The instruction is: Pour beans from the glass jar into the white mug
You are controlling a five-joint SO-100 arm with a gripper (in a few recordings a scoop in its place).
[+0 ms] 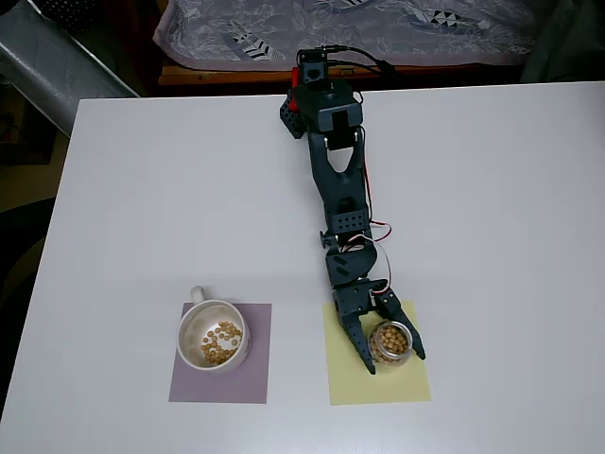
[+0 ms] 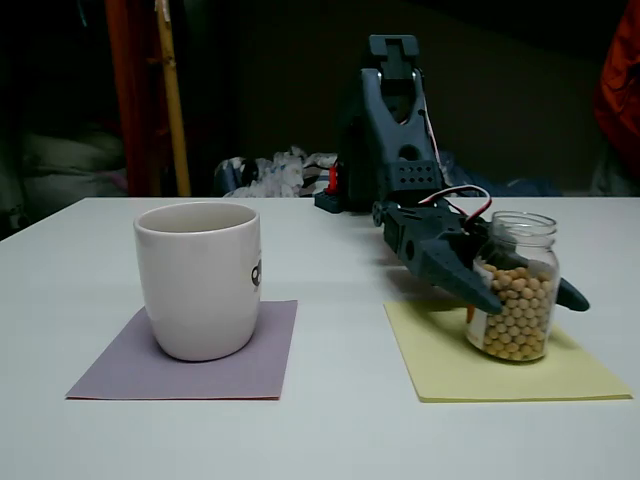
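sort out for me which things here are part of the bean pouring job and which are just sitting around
Part of the job:
- glass jar, upright on the yellow mat, between the gripper fingers
- beans in the jar; a few already in the mug
- white mug

Just lying about:
- purple mat under the mug
- yellow mat
- patterned cloth behind the table

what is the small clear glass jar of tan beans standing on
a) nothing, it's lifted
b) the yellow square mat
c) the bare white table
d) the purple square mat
b: in the fixed view the small clear glass jar stands upright on the yellow square mat, with the gripper fingers on either side of it.
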